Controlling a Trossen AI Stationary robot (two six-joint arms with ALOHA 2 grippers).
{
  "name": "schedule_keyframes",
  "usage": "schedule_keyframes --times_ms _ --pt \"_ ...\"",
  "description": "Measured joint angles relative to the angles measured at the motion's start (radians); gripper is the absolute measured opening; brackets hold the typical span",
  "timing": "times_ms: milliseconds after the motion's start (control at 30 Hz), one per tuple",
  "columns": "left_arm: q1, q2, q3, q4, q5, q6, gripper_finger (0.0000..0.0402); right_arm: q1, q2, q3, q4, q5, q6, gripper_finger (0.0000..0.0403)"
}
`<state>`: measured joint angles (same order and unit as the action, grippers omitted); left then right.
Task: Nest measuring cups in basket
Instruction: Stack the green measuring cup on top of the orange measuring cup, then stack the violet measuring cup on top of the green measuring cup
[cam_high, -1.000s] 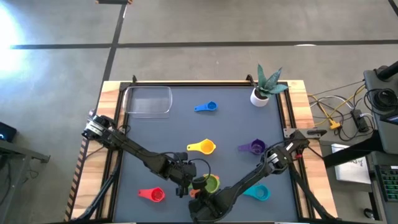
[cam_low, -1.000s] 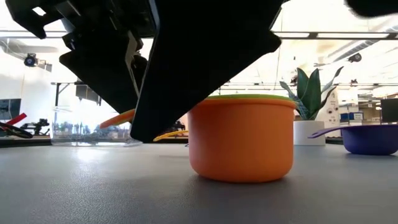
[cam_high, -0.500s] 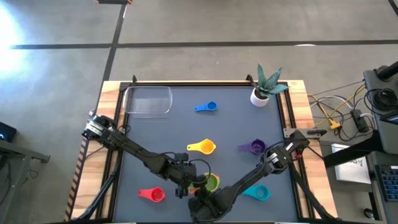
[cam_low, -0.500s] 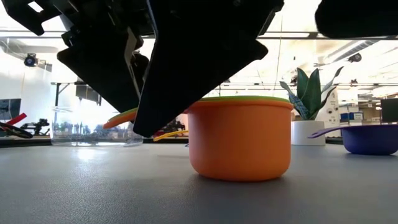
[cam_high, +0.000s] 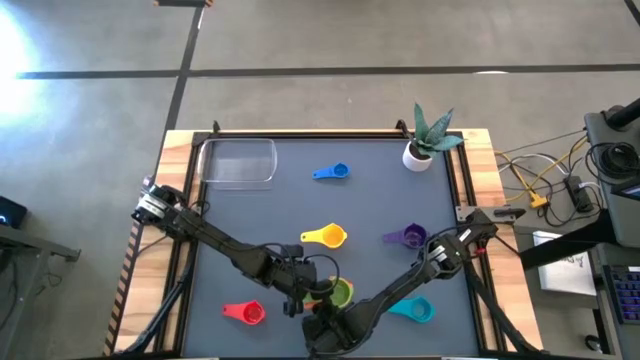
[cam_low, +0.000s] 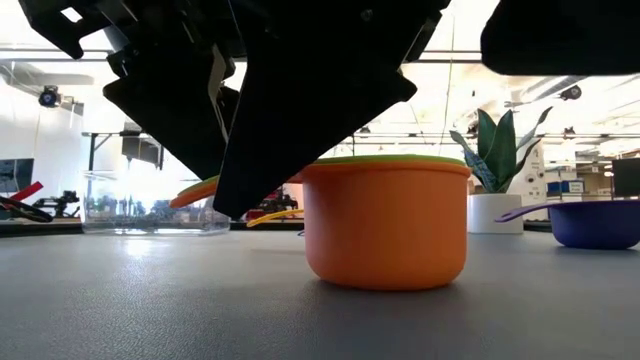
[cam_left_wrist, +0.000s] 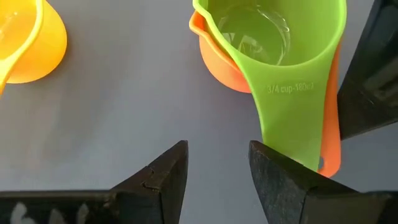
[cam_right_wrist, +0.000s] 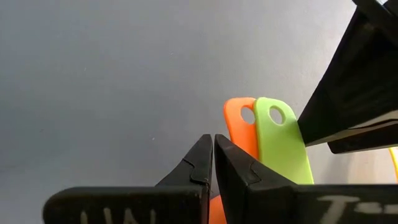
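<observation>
Now the green cup (cam_left_wrist: 273, 43) sits nested inside the orange cup (cam_low: 385, 225) at the near edge of the table (cam_high: 290, 205). Beside their handles, the left gripper (cam_left_wrist: 217, 168) stands half open and holds nothing. The right gripper (cam_right_wrist: 213, 163) is fully closed, empty, just beside the handles too. The basket (cam_high: 238, 161) lies empty in the far left corner.

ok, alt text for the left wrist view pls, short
A green measuring cup sits nested inside an orange cup on a grey table, their flat handles stacked and pointing toward the camera. The left gripper is open with one finger beside the handles. A yellow cup is partly in view.
</observation>
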<state>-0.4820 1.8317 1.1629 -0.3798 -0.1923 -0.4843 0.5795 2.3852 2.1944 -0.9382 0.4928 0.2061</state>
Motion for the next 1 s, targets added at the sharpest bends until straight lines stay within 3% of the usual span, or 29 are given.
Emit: schedule_keyframes --times_ms 433,633,1000 --pt "0.0 -0.002 0.0 0.001 0.025 0.004 0.0153 -0.002 0.0 0.0 -0.001 0.027 0.001 0.0009" --pt "0.003 -0.004 0.0 -0.019 0.016 0.059 0.0153 -0.002 0.0 0.0 -0.002 -0.012 -0.011 0.0009" --pt "0.006 -0.067 -0.007 -0.092 -0.065 0.115 0.0153 0.005 -0.021 0.002 -0.005 -0.038 -0.016 0.0009"
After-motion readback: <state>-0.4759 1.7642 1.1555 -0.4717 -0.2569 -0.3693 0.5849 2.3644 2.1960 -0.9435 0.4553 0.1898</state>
